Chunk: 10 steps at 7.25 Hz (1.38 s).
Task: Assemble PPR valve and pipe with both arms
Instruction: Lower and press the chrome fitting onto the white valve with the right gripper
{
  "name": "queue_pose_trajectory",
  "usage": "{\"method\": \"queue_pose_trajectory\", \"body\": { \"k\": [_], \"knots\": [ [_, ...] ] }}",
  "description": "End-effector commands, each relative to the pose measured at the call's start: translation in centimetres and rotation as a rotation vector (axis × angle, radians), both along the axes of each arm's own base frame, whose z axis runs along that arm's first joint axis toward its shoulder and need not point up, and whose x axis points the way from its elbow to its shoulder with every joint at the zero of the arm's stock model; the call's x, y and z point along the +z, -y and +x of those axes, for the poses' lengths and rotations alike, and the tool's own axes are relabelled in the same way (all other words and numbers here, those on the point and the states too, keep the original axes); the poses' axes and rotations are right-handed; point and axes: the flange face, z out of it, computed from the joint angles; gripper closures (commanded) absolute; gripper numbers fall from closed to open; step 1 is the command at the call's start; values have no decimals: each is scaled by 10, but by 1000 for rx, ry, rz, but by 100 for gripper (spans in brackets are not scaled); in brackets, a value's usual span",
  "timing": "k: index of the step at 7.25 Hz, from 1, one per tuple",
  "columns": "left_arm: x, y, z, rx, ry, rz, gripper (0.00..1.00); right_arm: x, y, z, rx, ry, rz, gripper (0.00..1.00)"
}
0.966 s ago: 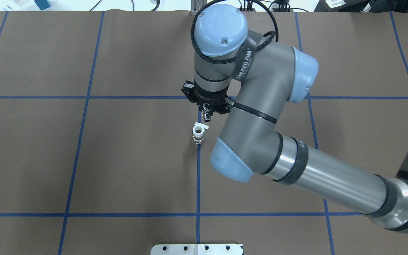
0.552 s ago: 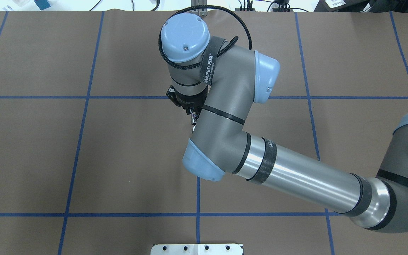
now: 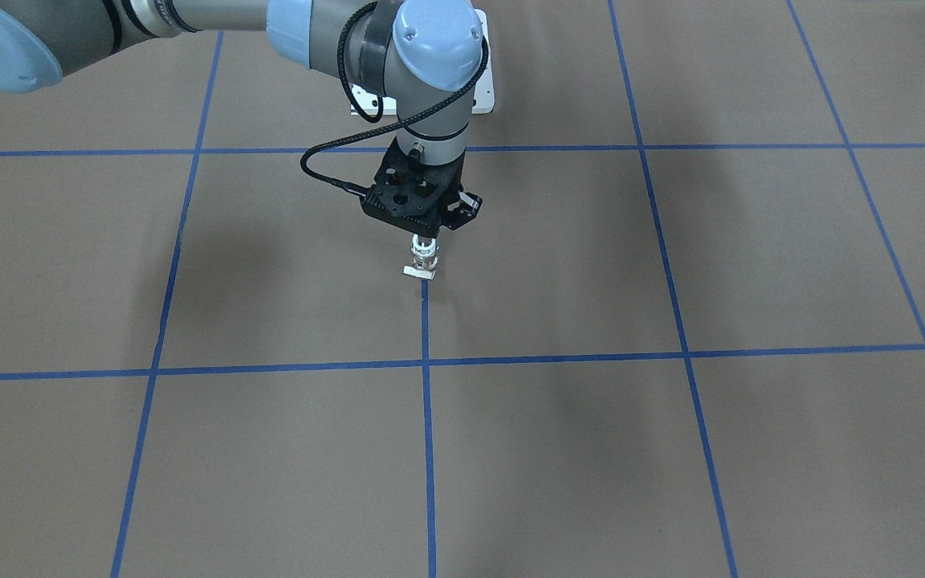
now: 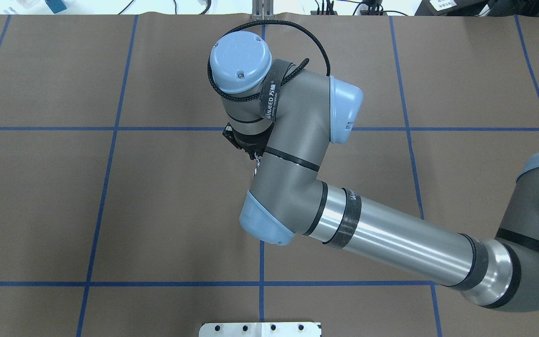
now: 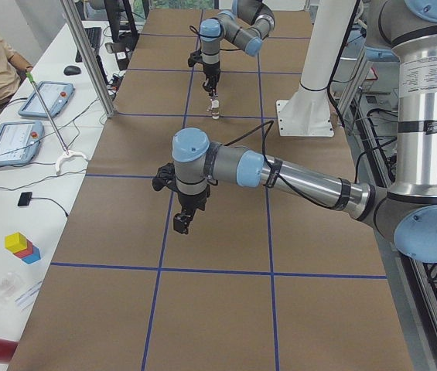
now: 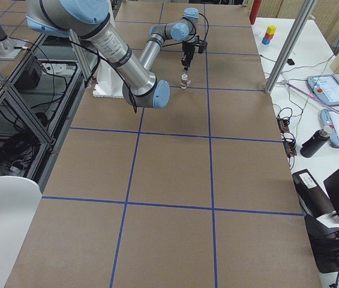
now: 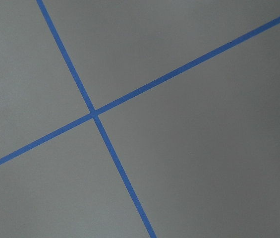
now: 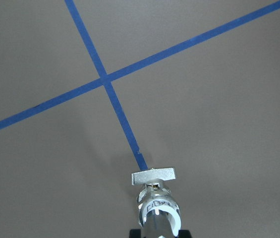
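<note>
The white PPR valve stands upright on the brown table on a blue tape line, with its flat grey handle sticking out sideways. My right gripper points straight down over it, shut on the silver pipe. The pipe's lower end sits at the valve's top opening. In the overhead view my right forearm hides the valve. My left gripper hangs over bare table far from the parts. It shows only in the exterior left view, and it is open.
A white flanged pedestal base stands behind the right gripper on the robot's side; its plate also shows in the overhead view. Blue tape lines grid the brown table. A side desk holds tablets.
My right arm swung left and down with the pipe, from beside the valve to directly above it. Its forearm now covers the valve in the overhead view.
</note>
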Motion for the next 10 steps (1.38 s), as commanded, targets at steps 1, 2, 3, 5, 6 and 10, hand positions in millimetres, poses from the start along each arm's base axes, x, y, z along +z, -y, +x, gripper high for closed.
{"method": "queue_pose_trajectory", "body": {
  "k": [1, 2, 3, 5, 6, 10],
  "knots": [
    [-1, 0, 0, 1, -2, 1, 0, 3, -7, -6, -12, -8, -3, 100],
    [-1, 0, 0, 0, 0, 1, 0, 3, -10, -9, -18, -8, -3, 100],
    [-1, 0, 0, 1, -2, 1, 0, 5, -11, -10, -20, -10, -5, 100],
    [0, 0, 0, 0, 0, 0, 0, 6, -9, -11, -9, -20, 9, 100],
    [1, 0, 0, 1, -1, -2, 0, 6, -9, -11, -9, -20, 9, 100],
    [0, 0, 0, 2, 0, 1, 0, 9, -8, -11, -8, -23, 9, 100]
  ]
}}
